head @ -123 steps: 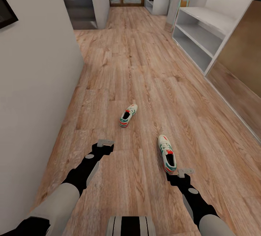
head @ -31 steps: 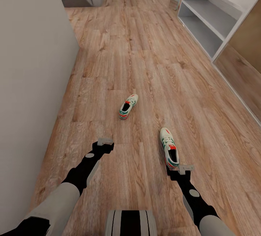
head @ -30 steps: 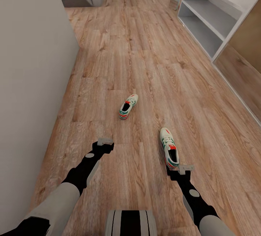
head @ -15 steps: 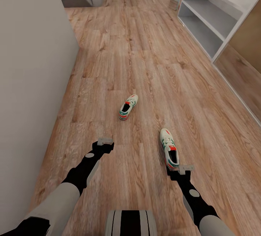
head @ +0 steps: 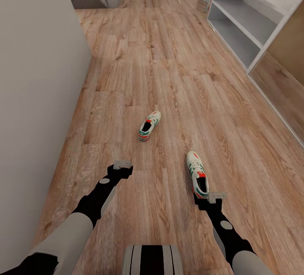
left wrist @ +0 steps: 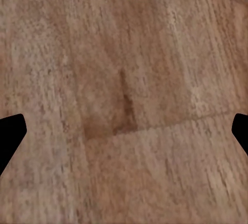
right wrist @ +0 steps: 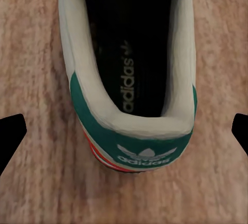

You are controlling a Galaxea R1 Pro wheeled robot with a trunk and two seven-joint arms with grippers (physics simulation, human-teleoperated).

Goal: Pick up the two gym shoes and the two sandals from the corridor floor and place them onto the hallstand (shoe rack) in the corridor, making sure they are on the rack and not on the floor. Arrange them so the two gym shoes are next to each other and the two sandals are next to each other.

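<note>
Two white gym shoes with green stripes lie apart on the corridor floor. The far gym shoe lies ahead of my left gripper, which hangs open over bare planks. The near gym shoe lies just in front of my right gripper. In the right wrist view its green heel sits between the wide-open fingertips, untouched. The light-grey hallstand stands along the right wall, its upper part cut off by the frame. The sandals are out of view.
A plain grey wall runs close along my left side. A brown panel follows the hallstand on the right. Open plank floor stretches ahead between the wall and the hallstand.
Since four seconds ago the head view has tilted down and moved forward, but the shoes sit no nearer my grippers. Over the last second almost nothing moves; both grippers stay open.
</note>
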